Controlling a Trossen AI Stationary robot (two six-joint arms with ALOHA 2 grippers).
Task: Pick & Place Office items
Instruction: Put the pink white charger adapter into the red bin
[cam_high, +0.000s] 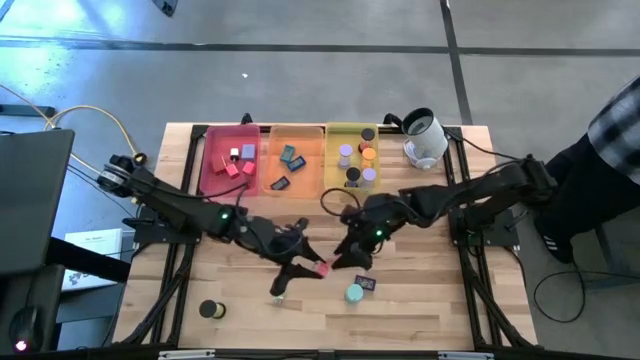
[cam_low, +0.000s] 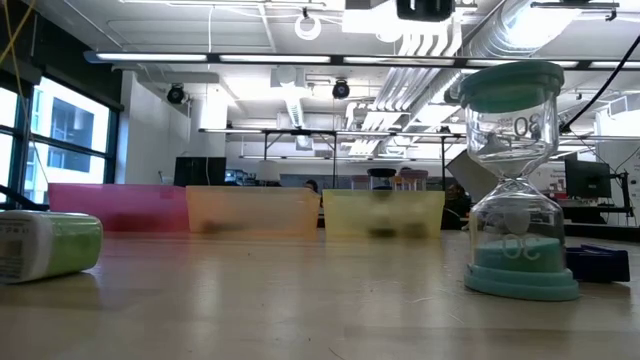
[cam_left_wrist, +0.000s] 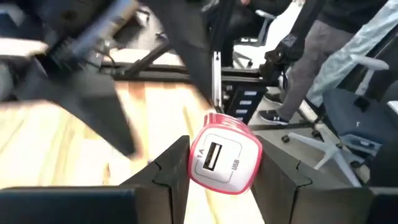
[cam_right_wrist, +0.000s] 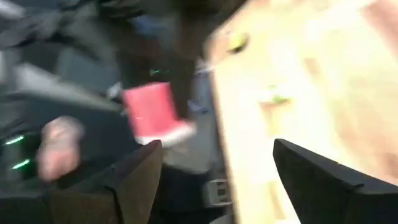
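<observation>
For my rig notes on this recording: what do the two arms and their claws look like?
Both arms are dark, nearly black, jointed links, each with a small green light near the wrist. The left claw and the right claw each end in two dark fingers; in the wrist views the left fingers and the right fingers look matte black, angular and blocky. Black cables trail from the right arm's base.

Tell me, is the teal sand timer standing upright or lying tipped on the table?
Upright. In the low view the teal sand timer stands on its base on the table, cap on top.
</observation>
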